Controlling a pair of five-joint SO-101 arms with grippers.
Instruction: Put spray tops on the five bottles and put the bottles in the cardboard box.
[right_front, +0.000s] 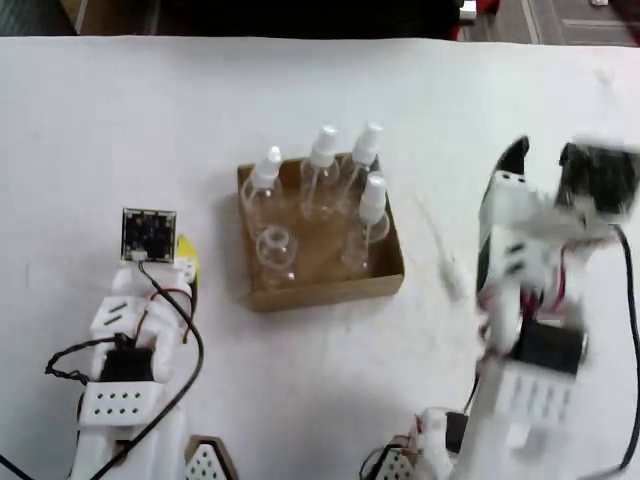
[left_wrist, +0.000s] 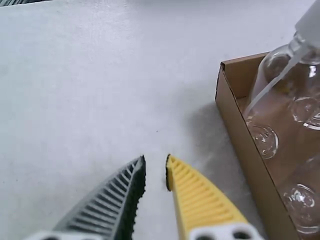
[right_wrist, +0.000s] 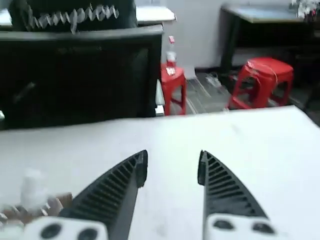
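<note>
Left jaws narrowly parted, right jaws wider, both empty; the bare bottle (right_front: 275, 247) in the box (right_front: 325, 291) needs capping straight down.

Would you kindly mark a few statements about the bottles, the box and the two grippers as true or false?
1. All five clear plastic bottles stand inside the brown cardboard box. True.
2. Every bottle wears a white spray top. False: the bare-necked bottle in the box's corner nearest the left arm has none.
3. The left gripper is clamped on a bottle. False: its jaws hold nothing and sit over the white table beside the box.
4. The right gripper has its jaws open and empty. True.
</note>
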